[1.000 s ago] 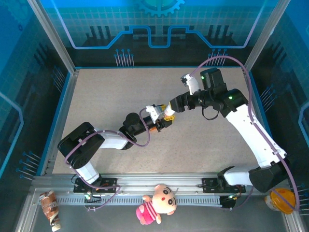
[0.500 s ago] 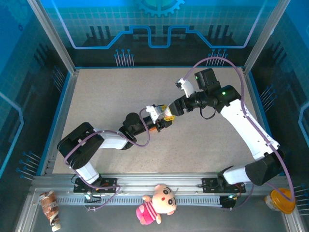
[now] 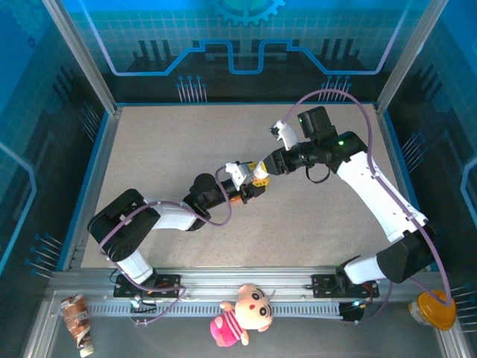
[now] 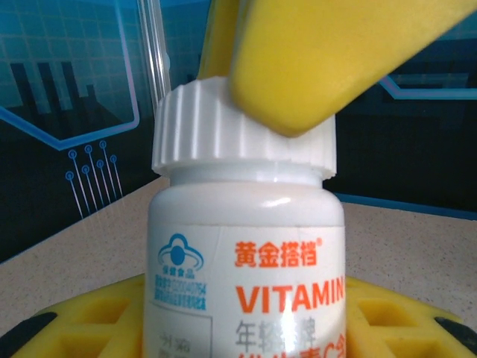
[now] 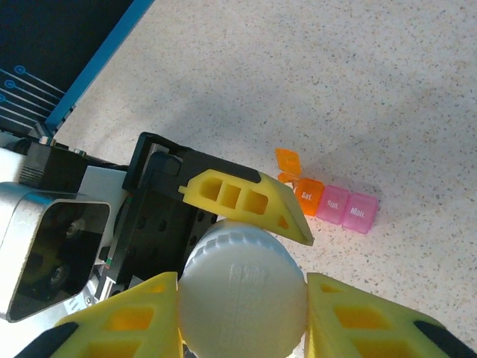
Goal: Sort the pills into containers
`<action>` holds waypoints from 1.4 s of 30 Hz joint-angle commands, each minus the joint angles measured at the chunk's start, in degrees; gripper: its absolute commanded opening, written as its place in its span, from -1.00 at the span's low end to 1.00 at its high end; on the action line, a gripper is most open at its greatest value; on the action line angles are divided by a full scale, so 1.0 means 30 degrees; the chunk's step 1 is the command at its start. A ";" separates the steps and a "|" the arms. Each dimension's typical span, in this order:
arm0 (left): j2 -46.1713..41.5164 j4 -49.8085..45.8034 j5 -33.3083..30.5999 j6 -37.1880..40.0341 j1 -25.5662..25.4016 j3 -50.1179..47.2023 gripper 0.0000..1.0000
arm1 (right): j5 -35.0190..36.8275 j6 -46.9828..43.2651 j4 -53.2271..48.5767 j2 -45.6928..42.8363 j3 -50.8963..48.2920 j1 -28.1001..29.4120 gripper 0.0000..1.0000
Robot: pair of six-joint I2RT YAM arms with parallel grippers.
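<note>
Vitamin bottle (image 4: 246, 276), clamped by the left fingers (image 4: 82, 324) so its ribbed cap (image 5: 242, 287), gripped by the right fingers (image 5: 127, 321), can presumably be unscrewed; pill containers (image 5: 335, 207) laid near it on the table (image 5: 373, 89).

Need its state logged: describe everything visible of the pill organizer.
The pill organizer is a strip of joined translucent plastic boxes: one orange marked "Sat.", two pink marked "Sun." and "Mon.", and another orange one partly hidden by the left gripper. The partly hidden orange box's lid appears flipped open; the pink lids look shut. It lies flat on the speckled table, apparently untouched.
</note>
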 commanded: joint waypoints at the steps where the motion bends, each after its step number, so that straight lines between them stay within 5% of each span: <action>1: -0.0711 0.0859 0.0379 0.0067 -0.0098 0.0476 -1.00 | 0.1077 0.3537 0.1559 -0.0253 -0.1503 0.0619 -0.33; 6: -0.0751 0.0608 0.0268 0.0310 -0.0110 0.0699 -1.00 | 0.4150 0.8479 0.3407 -0.0528 -0.3294 0.2222 -0.28; 11: -0.0698 0.0516 0.0287 0.0314 -0.0104 0.0621 -1.00 | 0.4966 0.9494 0.3783 -0.0245 -0.2897 0.2868 -0.24; 23: -0.0366 0.0928 -0.0034 0.0178 -0.0101 0.0366 -1.00 | 0.3320 0.7596 0.2707 -0.2399 -0.1131 0.0724 0.58; 30: -0.0425 0.0951 0.0129 0.0110 -0.0108 0.0425 -1.00 | 0.0922 0.4710 0.2859 -0.3717 -0.1604 -0.0354 0.64; 42: -0.0839 0.0599 0.0408 -0.0049 -0.0100 0.0365 -1.00 | 0.0054 -0.0518 0.0059 -0.1128 0.0432 -0.0495 0.66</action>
